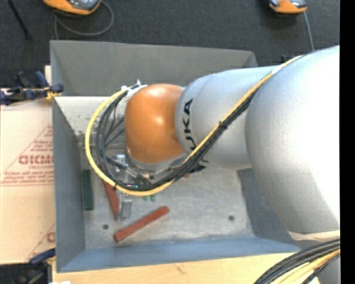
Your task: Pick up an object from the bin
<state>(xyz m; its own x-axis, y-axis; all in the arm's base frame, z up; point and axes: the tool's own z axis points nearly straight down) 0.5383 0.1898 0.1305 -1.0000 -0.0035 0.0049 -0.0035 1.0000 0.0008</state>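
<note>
Camera view, looking down into the grey metal bin (pixel 154 61). The tool (pixel 125 209) is being held low over the left front part of the bin floor, with its grey tip close to the floor. Whether the tool is released or clenched cannot be told, and nothing is being seen gripped in it.

Just to the left of the tip, an orange-red stick (pixel 112 201) is being shown lying almost lengthwise toward the front wall. Its upper end is being hidden under the wrist, and whether it is being touched by the tool cannot be told. Just in front of the tip, a red-brown stick (pixel 142 223) is being shown lying flat and slanted, its left end nearer the front wall. A small green piece (pixel 148 198) is being partly hidden at the right of the tip, too small to be named more closely. Farther left, near the left wall, a dark green stick (pixel 87 189) is being shown lying parallel to that wall, apart from the other two sticks.

Above the tool, the wrist is being capped by the orange cover (pixel 151 123) and ringed by the looped cables (pixel 96 129), one of them yellow. The white arm (pixel 296 135) is being extended in from the right, across the bin's right half.
</note>
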